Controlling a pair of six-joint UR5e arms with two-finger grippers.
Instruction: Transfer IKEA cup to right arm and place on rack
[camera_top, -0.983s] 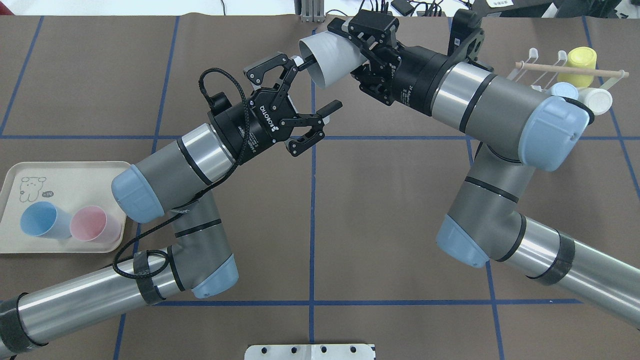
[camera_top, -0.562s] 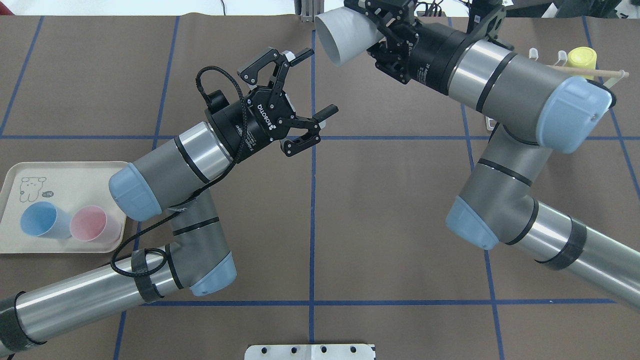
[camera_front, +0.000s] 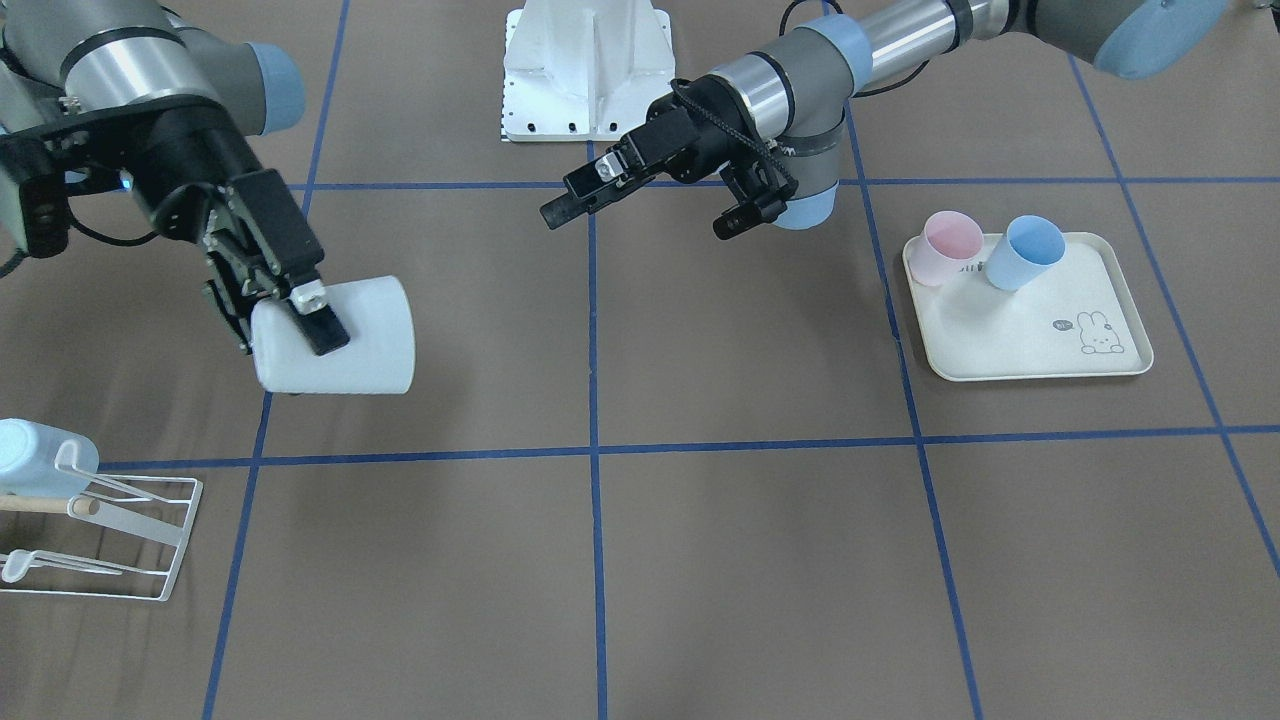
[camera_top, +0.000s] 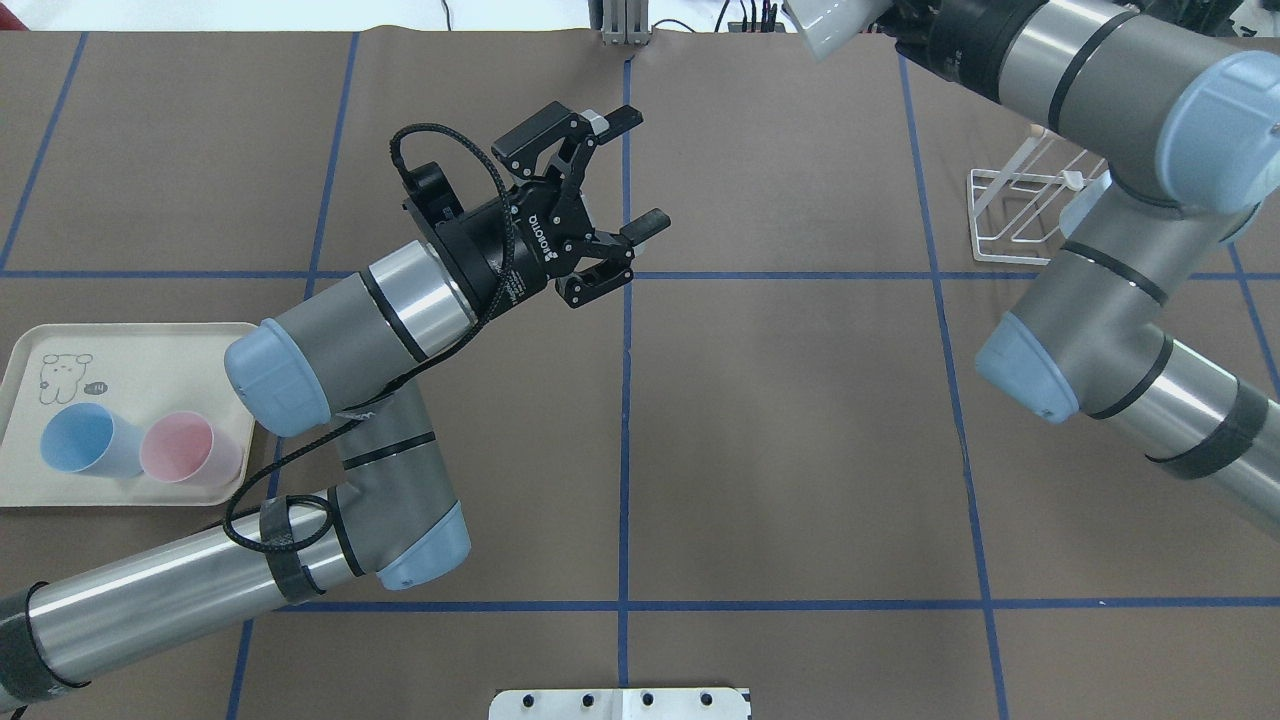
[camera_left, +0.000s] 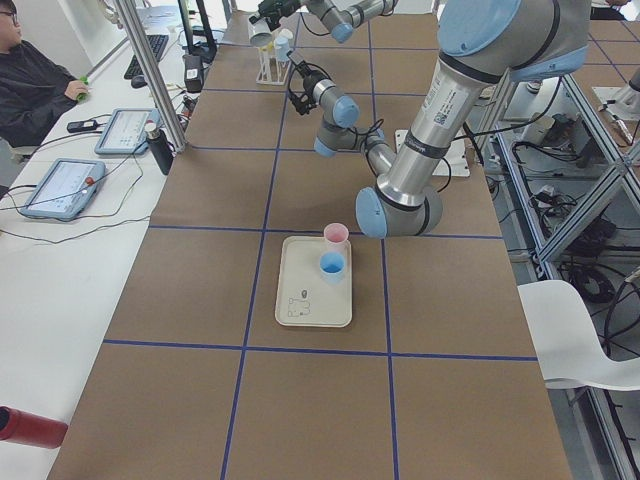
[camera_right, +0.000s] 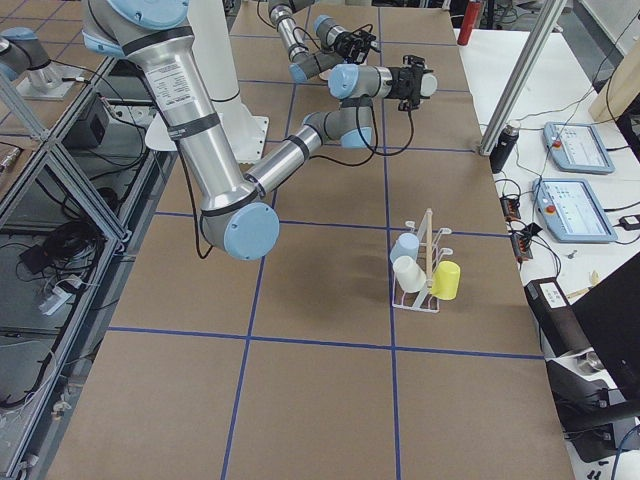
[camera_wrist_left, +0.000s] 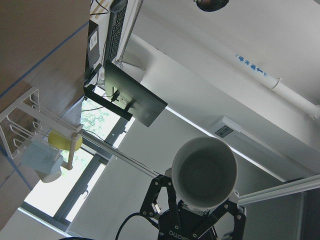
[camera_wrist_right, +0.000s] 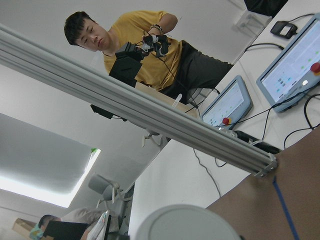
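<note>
1. White cup (camera_front: 360, 335): held clear of the table, lying on its side with its mouth turned towards the left arm. The left wrist view looks straight into it. It is apart from the rack, not on it.
2. Right gripper (camera_front: 300, 325): pinching the white cup near its base end, with one finger (camera_front: 322, 328) pressed on the outer wall.
3. Left gripper (camera_top: 640, 170): fingers spread wide with nothing between them, above the middle of the table, well apart from the white cup.
4. Rack (camera_right: 420, 295): white wire with a wooden dowel (camera_right: 428, 235) through it, standing on the table on the robot's right. It carries a pale-blue cup (camera_right: 404, 246), a second white cup (camera_right: 408, 272) and a yellow cup (camera_right: 446, 280).
5. Tray (camera_front: 1030, 372): cream with a rabbit drawing, lying on the robot's left. A pink cup (camera_front: 945, 245) and a blue cup (camera_front: 1030, 250) stand on it side by side, mouths up.
6. Table (camera_front: 750, 550): brown surface with blue grid lines.
</note>
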